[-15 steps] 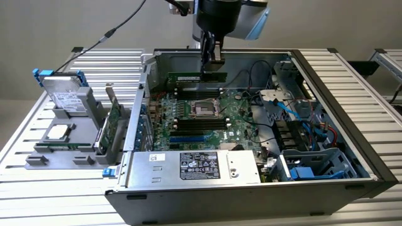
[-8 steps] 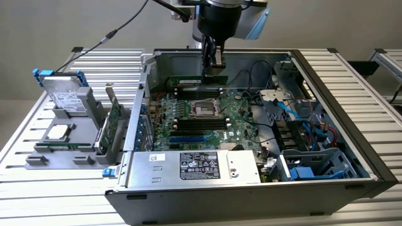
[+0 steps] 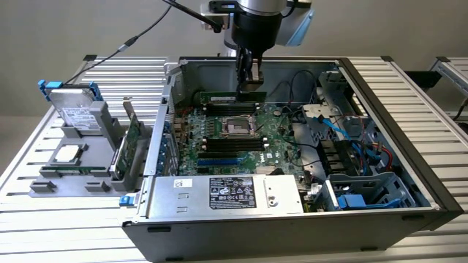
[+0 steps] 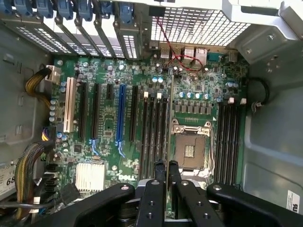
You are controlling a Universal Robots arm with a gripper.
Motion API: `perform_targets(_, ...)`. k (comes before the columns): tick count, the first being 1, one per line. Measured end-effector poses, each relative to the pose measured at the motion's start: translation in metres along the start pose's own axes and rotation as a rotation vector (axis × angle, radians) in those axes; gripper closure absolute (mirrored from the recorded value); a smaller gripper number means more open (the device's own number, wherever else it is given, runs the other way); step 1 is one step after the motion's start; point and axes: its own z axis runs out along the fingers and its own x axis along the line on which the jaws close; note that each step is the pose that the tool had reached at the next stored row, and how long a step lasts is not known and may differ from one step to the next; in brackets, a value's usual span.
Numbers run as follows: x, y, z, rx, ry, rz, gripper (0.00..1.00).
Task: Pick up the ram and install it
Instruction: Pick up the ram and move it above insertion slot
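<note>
holding the ram on edge over the memory slots

the pincer (image 3: 249, 82) is clenched on the ram (image 3: 230, 97). it grips the green stick by its upper edge, somewhat toward the end on the exterior view's right. the stick hangs on edge inside the open computer case (image 3: 409, 164), lifted clear of the motherboard (image 3: 281, 137). its long axis runs across the exterior view from left to right.

in the wrist view the fingertips (image 4: 160, 166) stand almost together, with only the stick's thin edge between them. that edge runs parallel to the black memory slots (image 4: 154, 132), along the side of the bank that faces the cpu socket (image 4: 189, 146). by my reading the ram is lined up lengthwise with the slots. it sits a little to one side of them and is not yet seated in any.
</note>
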Motion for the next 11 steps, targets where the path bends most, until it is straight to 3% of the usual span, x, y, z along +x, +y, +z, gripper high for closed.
perform_targets(11, 0.001, -0.0020, 0.0186, 0.0008, 0.0026, 0.010, 0.86)
